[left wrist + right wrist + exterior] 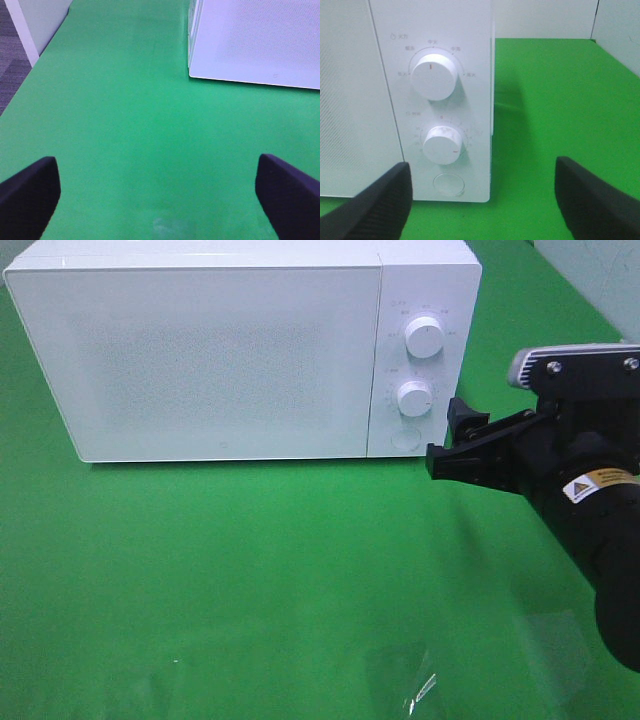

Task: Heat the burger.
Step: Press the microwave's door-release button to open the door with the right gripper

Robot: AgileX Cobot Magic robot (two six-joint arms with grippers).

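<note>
Microwave [230,350] door shut; burger unseen, I judge it inside; left jaws spread, right jaws spread before lower dial [443,145], setting pending.

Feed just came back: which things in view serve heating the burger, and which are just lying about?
Job: microwave, upper knob, lower knob, round button, right gripper. Burger not in view.
Lying about: clear plastic scrap, left gripper.
</note>
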